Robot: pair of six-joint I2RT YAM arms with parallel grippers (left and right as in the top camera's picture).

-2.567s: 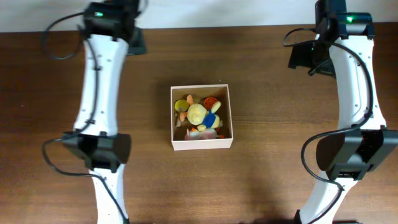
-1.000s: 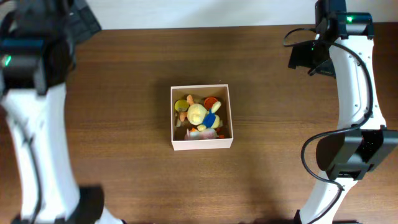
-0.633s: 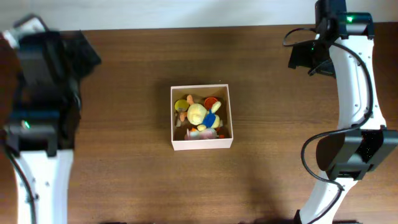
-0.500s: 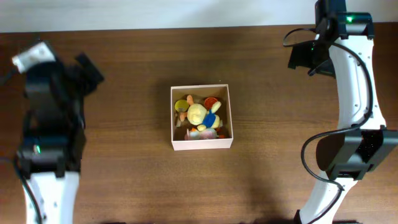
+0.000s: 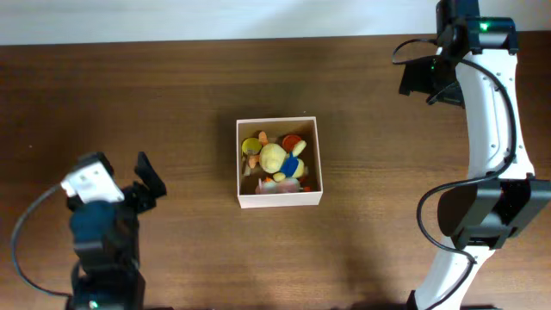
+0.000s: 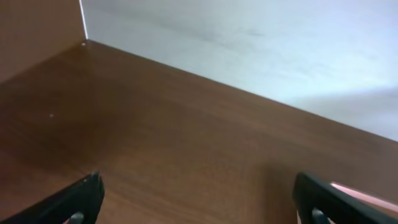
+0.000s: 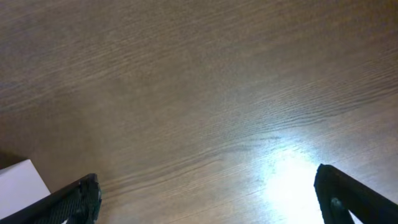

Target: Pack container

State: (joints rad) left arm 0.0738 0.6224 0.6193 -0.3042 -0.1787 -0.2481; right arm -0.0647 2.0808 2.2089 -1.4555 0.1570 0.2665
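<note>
From overhead, the container (image 5: 280, 199) sits near the middle of the brown table (image 5: 198, 103), a square white-walled box, open at the top. It holds a heap of small toys, among them a yellow plush toy (image 5: 274, 158) with orange, red and blue pieces packed around it. The left gripper (image 5: 148, 181) is at the lower left, well apart from the container and pointing toward the table's far edge. The right gripper (image 5: 419, 79) is at the far upper right, also well clear of the box. From this height neither gripper's opening can be read. In the left wrist view, the left gripper (image 6: 199, 202) has its two dark fingers (image 6: 84, 196) spread wide at the bottom corners with only bare table between them, and a pale wall (image 6: 261, 43) runs along the table's far edge. In the right wrist view, the right gripper (image 7: 208, 190) is likewise spread wide, its fingers (image 7: 74, 199) at the bottom corners, holding nothing, above bare wood grain with a bright glare spot. A white corner (image 7: 22, 177) shows at the lower left edge, too little of it to tell what it is.
</note>
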